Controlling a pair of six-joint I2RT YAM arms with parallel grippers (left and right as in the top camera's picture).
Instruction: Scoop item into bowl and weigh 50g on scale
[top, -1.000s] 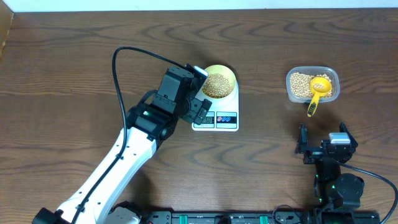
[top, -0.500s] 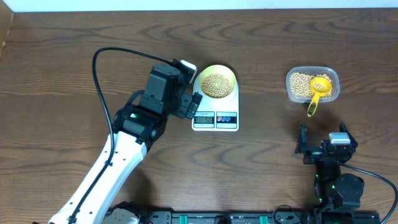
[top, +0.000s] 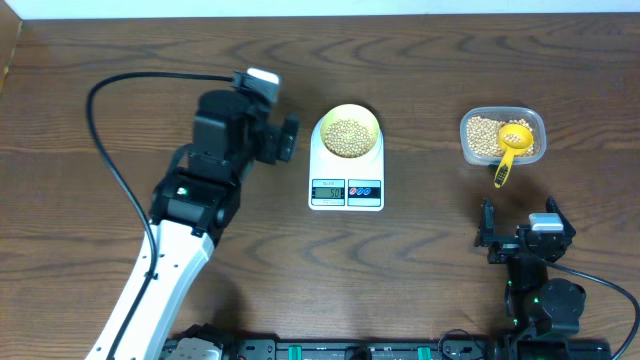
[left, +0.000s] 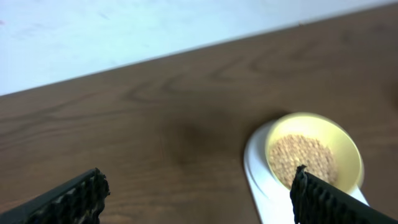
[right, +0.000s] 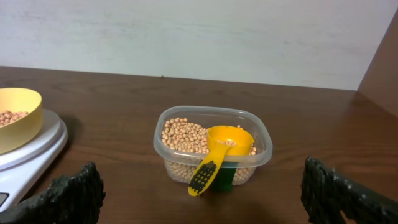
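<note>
Well, scale (top: 346, 172) display (top: 330, 190) unreadable; bowl (top: 352, 111) of beans (top: 347, 137) on it; left, right jaws wide, empty.

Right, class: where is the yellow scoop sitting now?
Overhead, the yellow scoop rests in the clear container of beans, right of the scale, its handle over the near rim.

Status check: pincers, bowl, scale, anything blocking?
Left pincer open, empty, left of scale. Right pincer open, parked. Bowl of beans on scale. Nothing blocking; scoop rests in container.
</note>
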